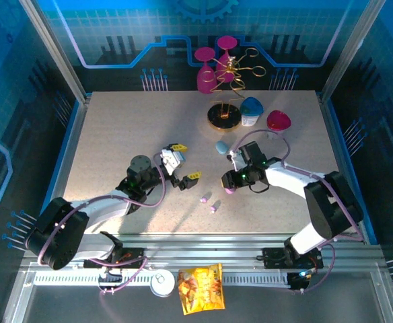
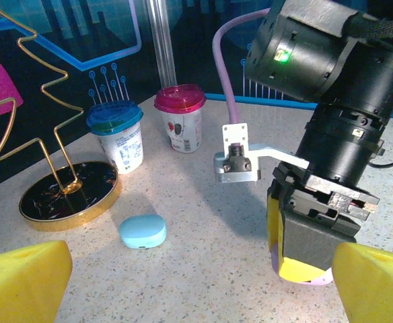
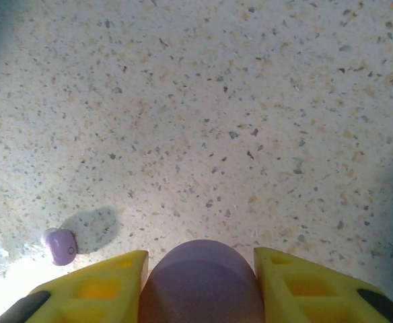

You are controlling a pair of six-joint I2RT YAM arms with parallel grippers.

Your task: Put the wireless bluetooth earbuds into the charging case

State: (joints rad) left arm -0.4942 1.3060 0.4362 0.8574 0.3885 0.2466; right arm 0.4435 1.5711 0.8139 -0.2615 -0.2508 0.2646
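From above, a speckled beige tabletop [image 1: 116, 134] sits within blue circuit-patterned walls [image 1: 21, 81]. The left gripper [image 1: 185, 161] gapes wide near two lilac earbuds [image 1: 204, 198]. The left wrist camera finds a blue case [image 2: 143, 231] lying on the speckle. The right wrist camera shows the right gripper [image 3: 200, 266] clamping a lilac case [image 3: 200, 286], with one of the lilac earbuds [image 3: 60, 245] nearby.

Overhead and low left-wrist cameras share the right gripper [image 1: 229, 186].

Speckled beige table [image 3: 250, 101], lilac earbud [image 3: 60, 245], pale-blue case [image 2: 143, 231], yellow pincer pads [image 3: 95, 289], seemingly mauve case [image 3: 200, 282].
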